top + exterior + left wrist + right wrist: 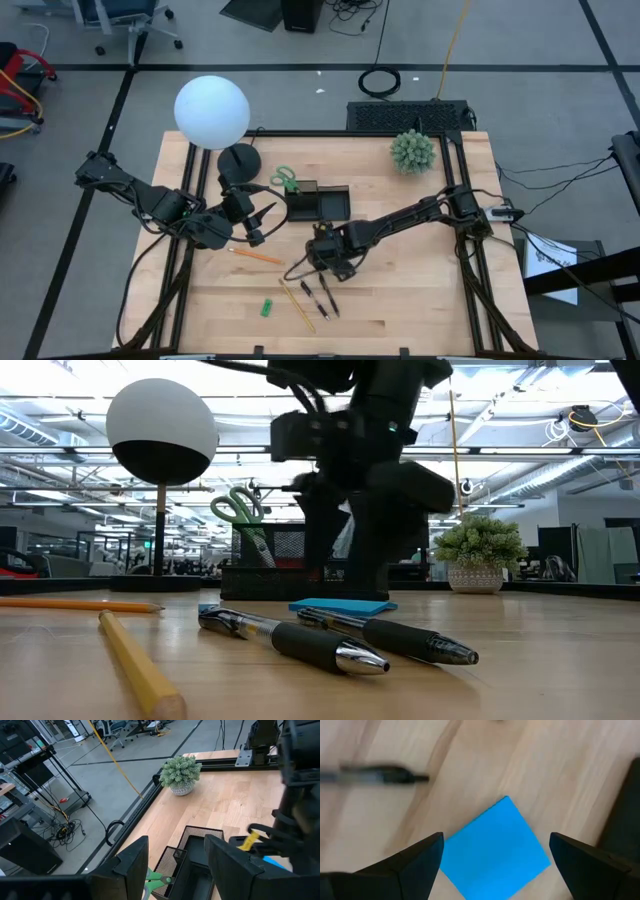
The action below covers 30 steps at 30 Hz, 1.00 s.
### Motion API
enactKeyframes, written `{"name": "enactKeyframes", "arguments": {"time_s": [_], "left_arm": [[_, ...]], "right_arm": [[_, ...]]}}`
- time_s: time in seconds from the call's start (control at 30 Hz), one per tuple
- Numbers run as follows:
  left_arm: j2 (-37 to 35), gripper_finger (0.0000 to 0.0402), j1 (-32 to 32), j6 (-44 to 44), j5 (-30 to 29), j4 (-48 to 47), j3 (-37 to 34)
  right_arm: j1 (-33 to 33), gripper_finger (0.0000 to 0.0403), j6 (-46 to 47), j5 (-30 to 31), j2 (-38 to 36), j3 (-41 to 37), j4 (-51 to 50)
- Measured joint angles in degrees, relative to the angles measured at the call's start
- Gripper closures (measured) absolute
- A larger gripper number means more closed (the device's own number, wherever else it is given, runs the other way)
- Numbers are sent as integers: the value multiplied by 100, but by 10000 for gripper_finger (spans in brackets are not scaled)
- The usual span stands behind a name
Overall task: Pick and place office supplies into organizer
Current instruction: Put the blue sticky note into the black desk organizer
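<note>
A blue sticky pad point(495, 850) lies flat on the table, and my right gripper point(495, 857) hangs open over it, pointing down with a finger on each side. In the low view the pad point(342, 605) sits just under this gripper point(365, 530). Two dark pens point(300, 638) point(395, 637), a yellow pencil point(135, 665) and an orange pencil point(255, 256) lie nearer the front edge, with a small green eraser point(268, 307). Green-handled scissors point(286, 180) stand in the black organizer point(318, 203). My left gripper point(262, 225) waits open, left of the organizer.
A lamp with a white globe point(212, 111) and a round black base point(240, 159) stands at the back left. A green spiky plant point(413, 150) sits at the back right. Bare wood lies along the table's right and front.
</note>
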Motion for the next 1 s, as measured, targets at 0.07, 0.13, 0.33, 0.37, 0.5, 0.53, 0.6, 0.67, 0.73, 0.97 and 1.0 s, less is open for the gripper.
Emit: {"name": "enactKeyframes", "arguments": {"time_s": [0.07,0.13,0.33,0.37,0.5,0.53,0.6,0.67,0.73,0.97,1.0], "left_arm": [[0,206,0,0,0,2,0],[0,206,0,0,-1,4,0],[0,206,0,-17,0,4,0],[0,206,0,-17,0,4,0],[0,206,0,-9,0,4,0],[0,206,0,-9,0,4,1],[0,206,0,-7,0,3,0],[0,206,0,-7,0,4,0],[0,206,0,-2,0,2,0],[0,206,0,2,0,4,0],[0,206,0,2,0,6,0]], "right_arm": [[-90,48,546,-281,0,0,60],[-172,48,909,-659,0,0,92],[-430,48,1932,-1373,0,0,187],[-482,48,2064,-1424,0,0,180],[-573,48,1766,-1422,0,0,75],[-559,48,1608,-1423,0,0,23],[-511,48,1276,-1426,0,0,-67],[-453,48,900,-1422,-2,0,-210],[-400,48,625,-1297,13,0,-310],[-426,48,501,-1120,20,0,-379],[-438,48,467,-1120,20,0,-366]]}}
